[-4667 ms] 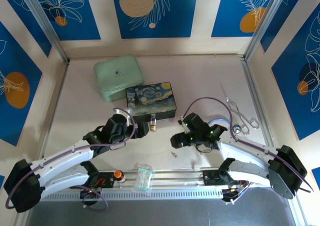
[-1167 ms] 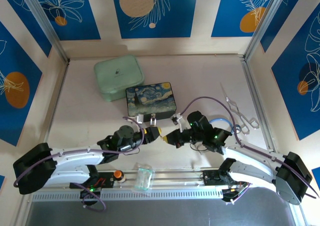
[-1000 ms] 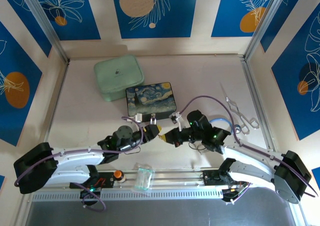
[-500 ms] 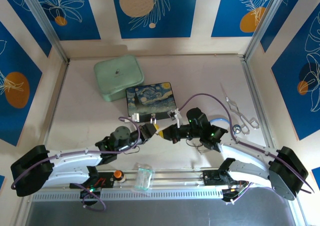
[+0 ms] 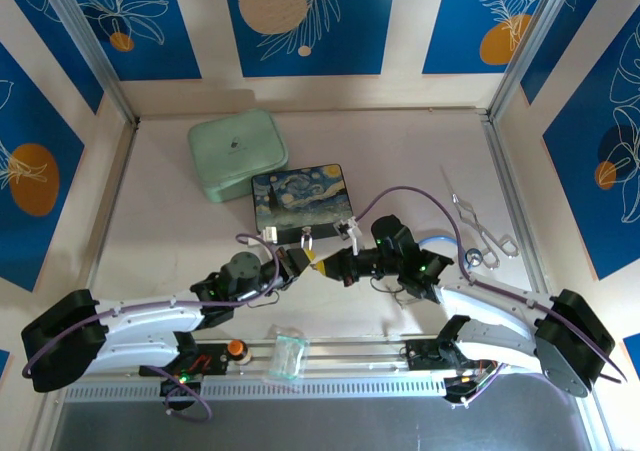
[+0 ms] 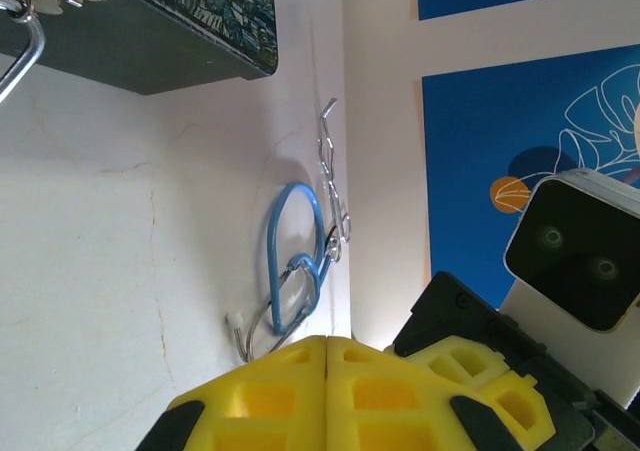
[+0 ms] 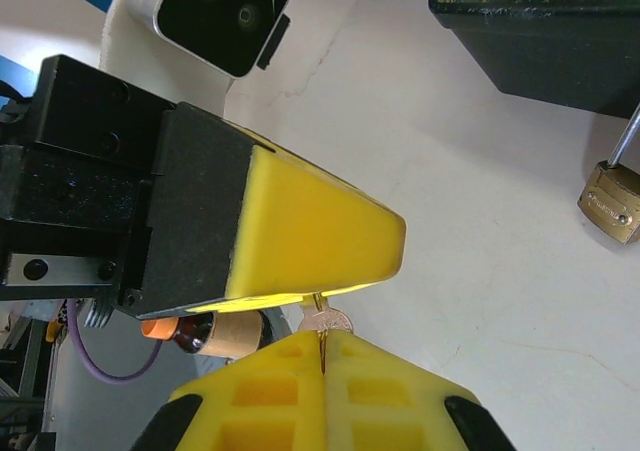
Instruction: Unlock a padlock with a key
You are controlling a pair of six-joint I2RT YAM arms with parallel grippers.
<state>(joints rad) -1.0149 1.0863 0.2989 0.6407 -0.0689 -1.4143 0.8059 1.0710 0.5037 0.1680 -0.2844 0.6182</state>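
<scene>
In the right wrist view my right gripper (image 7: 322, 343) is shut on the round head of the small key (image 7: 328, 321). The key's thin blade runs up into the lower edge of my left gripper (image 7: 395, 246), whose yellow fingers are pressed together. From above, the left gripper (image 5: 303, 260) and right gripper (image 5: 328, 267) meet tip to tip just in front of the painted box (image 5: 300, 203). The brass padlock (image 7: 612, 204) hangs by its shackle from the box's clasp, just behind where the grippers meet. In the left wrist view my left gripper (image 6: 327, 343) shows a tight seam.
A mint green case (image 5: 237, 154) lies behind the box. Silver forceps (image 5: 485, 233) and a blue loop (image 5: 440, 243) lie at the right. A bottle with an orange cap (image 5: 236, 348) and a clear plastic bag sit near the arm bases.
The key lay on the table with the arms apart. Now the right gripper holds it against the left gripper. Over the last second both drifted slightly toward the box.
</scene>
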